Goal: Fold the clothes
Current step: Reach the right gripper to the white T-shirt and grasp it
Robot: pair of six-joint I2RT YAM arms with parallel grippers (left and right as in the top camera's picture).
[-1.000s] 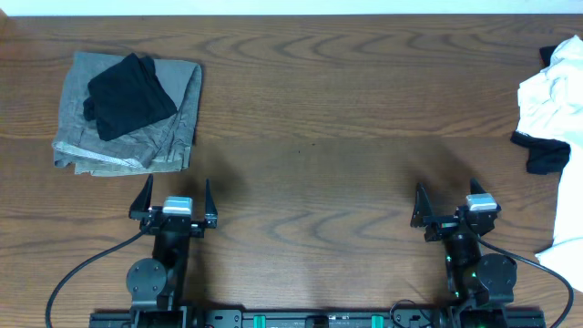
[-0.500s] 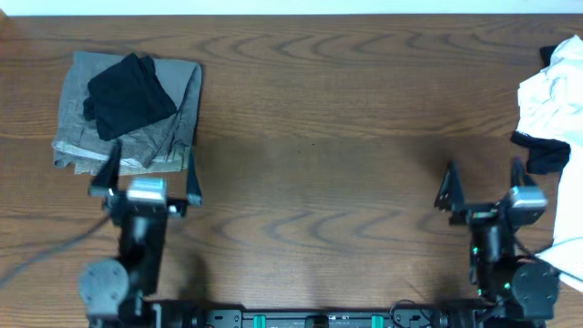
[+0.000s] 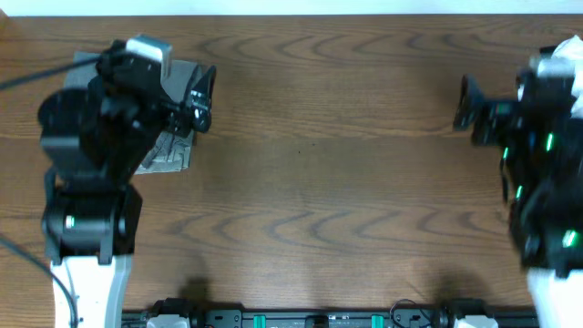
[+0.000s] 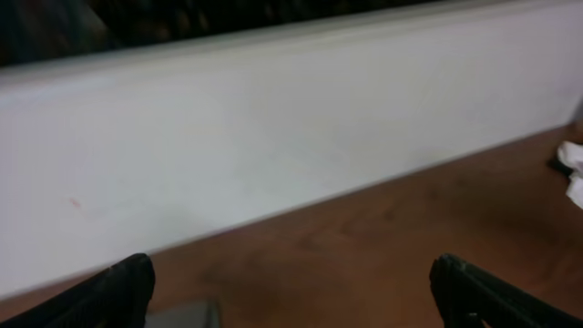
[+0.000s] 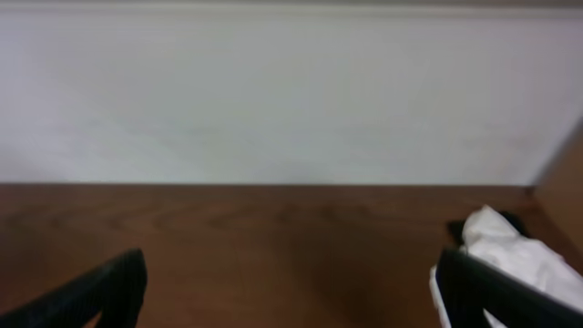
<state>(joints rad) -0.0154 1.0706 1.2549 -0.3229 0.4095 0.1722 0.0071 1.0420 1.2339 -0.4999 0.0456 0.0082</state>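
Your left gripper (image 4: 291, 281) and right gripper (image 5: 290, 276) wide open, empty. T-shirt (image 5: 506, 253) crumpled ahead-right of right gripper: likely soft, light, floppy; pinch hem edge, not bulk

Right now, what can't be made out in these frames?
- White T-shirt: in the overhead view it is mostly hidden under the motion-blurred right arm. The right wrist view shows only a lump, cut off by the frame edge and a finger. No print shows.
- Grey folded cloth: overhead, largely covered by the left arm.
- Left wrist view: blurred, and the shirt is a sliver at the right edge.
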